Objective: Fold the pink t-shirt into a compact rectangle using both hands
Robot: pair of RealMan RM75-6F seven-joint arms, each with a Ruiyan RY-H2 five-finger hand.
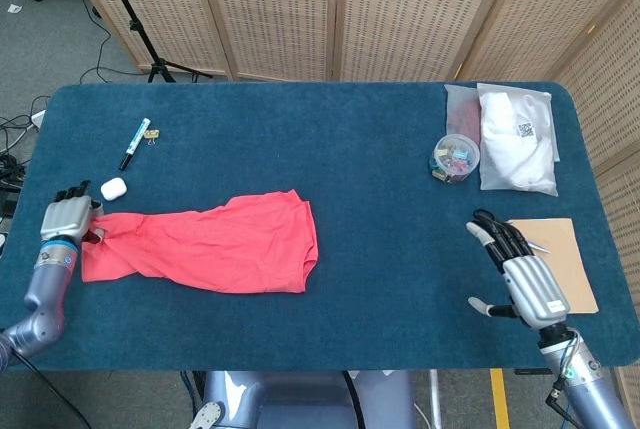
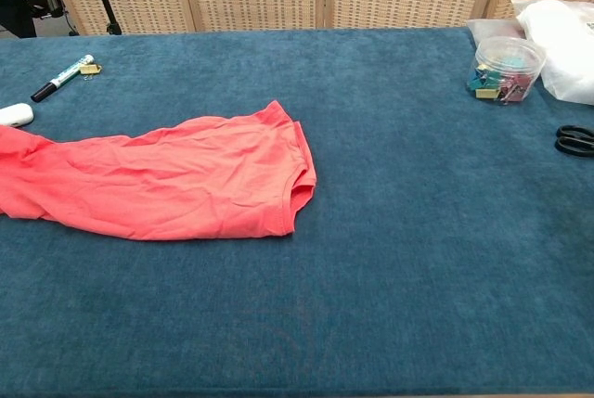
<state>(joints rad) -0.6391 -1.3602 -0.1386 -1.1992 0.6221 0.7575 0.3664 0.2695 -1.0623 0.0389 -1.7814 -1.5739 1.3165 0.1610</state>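
One pink t-shirt (image 1: 205,248) on tabletop (image 1: 350,149); left hand (image 1: 66,218) fingers grip its left end. Right hand (image 1: 522,271) well right of t-shirt, fingers spread, empty.

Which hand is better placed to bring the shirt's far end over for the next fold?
Left. The left hand already grips the pink t-shirt at its left end, while the right hand hovers open near the scissors, well clear of the cloth.

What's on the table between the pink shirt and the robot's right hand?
Nothing: the head view shows only bare blue tablecloth between the pink cotton t-shirt and right robot hand.
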